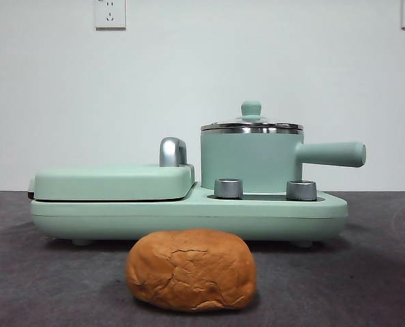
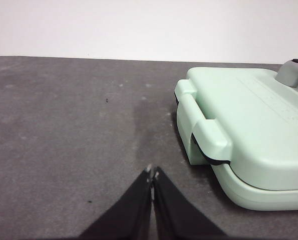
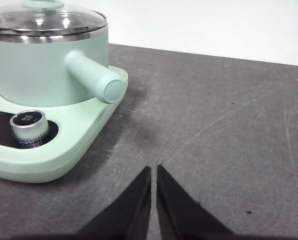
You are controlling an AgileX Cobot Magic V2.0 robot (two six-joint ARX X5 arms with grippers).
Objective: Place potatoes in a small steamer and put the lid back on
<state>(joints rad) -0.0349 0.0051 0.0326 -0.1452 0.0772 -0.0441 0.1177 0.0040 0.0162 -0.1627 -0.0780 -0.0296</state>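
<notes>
We see the potato (image 1: 192, 270) lying crosswise; lid (image 1: 251, 121) on the steamer (image 1: 250, 162); both grippers' jaws together.

Dark grey table (image 1: 379, 272): potato (image 1: 192, 270) in front, mint-green cooker base (image 1: 188, 214) behind.

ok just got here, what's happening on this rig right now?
Nothing is being handled yet. The potato lies on the table in front of the mint-green cooker. The small steamer sits on the cooker with its glass lid on. The left gripper is shut, low over bare table near the griddle cover. The right gripper is shut, beside the steamer's handle end. Neither holds anything.
</notes>
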